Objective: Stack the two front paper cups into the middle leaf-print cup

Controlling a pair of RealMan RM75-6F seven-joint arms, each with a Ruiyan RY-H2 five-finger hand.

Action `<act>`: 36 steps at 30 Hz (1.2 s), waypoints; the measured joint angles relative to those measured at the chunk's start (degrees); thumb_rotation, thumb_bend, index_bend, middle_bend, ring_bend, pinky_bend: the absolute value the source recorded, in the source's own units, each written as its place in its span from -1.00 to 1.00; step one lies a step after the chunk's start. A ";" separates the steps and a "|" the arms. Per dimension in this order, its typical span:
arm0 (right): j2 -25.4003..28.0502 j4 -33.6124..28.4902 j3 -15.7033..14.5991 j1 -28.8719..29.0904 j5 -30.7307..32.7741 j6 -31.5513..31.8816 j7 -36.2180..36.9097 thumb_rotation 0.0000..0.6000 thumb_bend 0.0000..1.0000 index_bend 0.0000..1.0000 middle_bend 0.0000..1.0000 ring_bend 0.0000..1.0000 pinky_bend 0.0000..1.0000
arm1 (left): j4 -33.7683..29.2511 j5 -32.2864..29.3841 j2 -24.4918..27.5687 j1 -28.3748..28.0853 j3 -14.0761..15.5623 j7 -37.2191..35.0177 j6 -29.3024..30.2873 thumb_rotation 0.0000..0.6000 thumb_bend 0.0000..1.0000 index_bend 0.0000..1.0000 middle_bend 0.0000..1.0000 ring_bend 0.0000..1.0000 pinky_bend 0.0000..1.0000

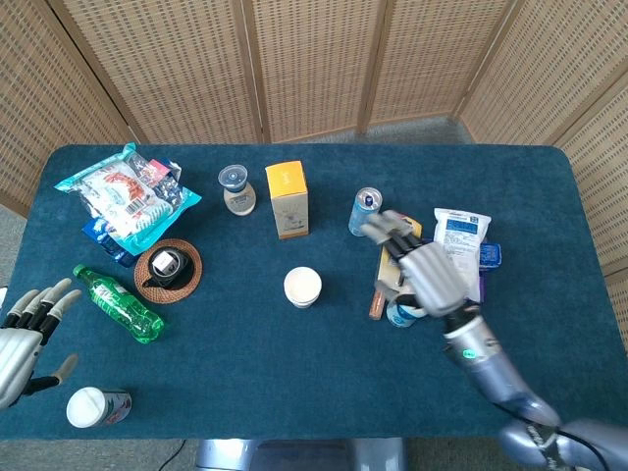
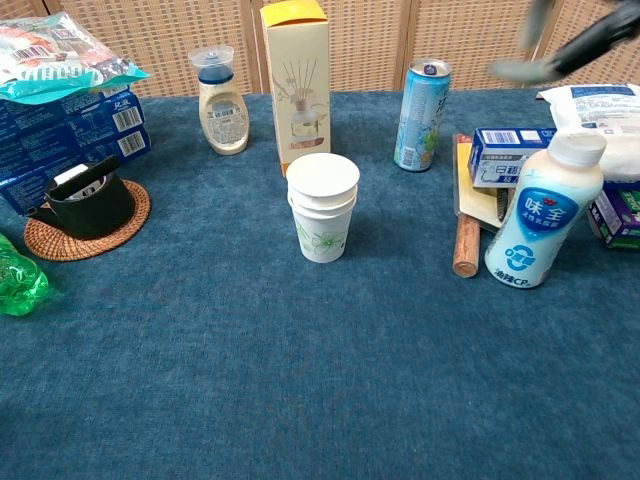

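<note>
— Where's the leaf-print cup [image 2: 322,235]?
— Off to my right hand's [image 1: 424,276] left, both paper cups [image 2: 322,186] nested inside. That hand's spread, empty.
— Next?
— Stacking looks finished; I'd just park clear of the bottle [image 2: 540,220]

Two paper cups [image 2: 322,185] are sitting nested in the leaf-print cup [image 2: 322,238]; the box [image 2: 296,85] is standing at its twelve o'clock, the can [image 2: 420,116] at two.

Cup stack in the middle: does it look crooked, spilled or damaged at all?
Nothing stands out. The cup stack stands upright on the table, the upper cups nested squarely in the leaf-print cup, with no spill or dents visible. Neither hand touches it.
</note>
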 measured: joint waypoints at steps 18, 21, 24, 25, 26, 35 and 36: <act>8.09 5.84 -3.12 -14.79 0.78 8.87 10.11 1.00 -0.38 -0.81 -0.99 -1.00 -0.34 | -0.14 -1.59 -3.37 1.67 -0.44 8.63 2.22 1.00 -0.20 -1.00 -1.00 -1.00 -1.00; 8.16 7.04 -4.06 -17.19 1.11 10.28 8.51 1.00 -0.40 -0.82 -1.00 -1.00 -0.41 | 0.39 -1.93 -4.53 2.42 -0.74 10.08 3.50 1.00 -0.20 -1.00 -1.00 -1.00 -1.00; 8.09 7.87 -5.38 -20.06 1.35 11.56 6.46 1.00 -0.40 -0.82 -1.00 -1.00 -0.43 | 0.50 -1.18 -4.43 2.55 -0.51 9.82 3.57 1.00 -0.20 -1.00 -1.00 -1.00 -1.00; 8.04 8.12 -5.79 -20.90 1.38 11.88 6.07 1.00 -0.40 -0.82 -1.00 -1.00 -0.43 | 0.51 -1.01 -4.34 2.60 -0.39 9.62 3.58 1.00 -0.20 -1.00 -1.00 -1.00 -1.00; 7.97 8.51 -6.27 -21.92 1.39 12.29 5.76 1.00 -0.40 -0.82 -1.00 -1.00 -0.44 | 0.51 -0.95 -4.24 2.65 -0.29 9.38 3.56 1.00 -0.20 -1.00 -1.00 -1.00 -1.00; 6.87 10.46 -6.13 -25.45 0.70 14.79 5.60 1.00 -0.40 -0.82 -1.00 -1.00 -0.44 | 0.61 -1.28 -3.94 2.48 -0.24 8.57 2.75 1.00 -0.20 -1.00 -1.00 -1.00 -1.00; 6.88 10.40 -5.95 -25.56 0.60 14.88 5.68 1.00 -0.40 -0.82 -1.00 -1.00 -0.44 | 0.61 -1.24 -4.02 2.43 -0.19 8.75 2.58 1.00 -0.20 -1.00 -1.00 -1.00 -1.00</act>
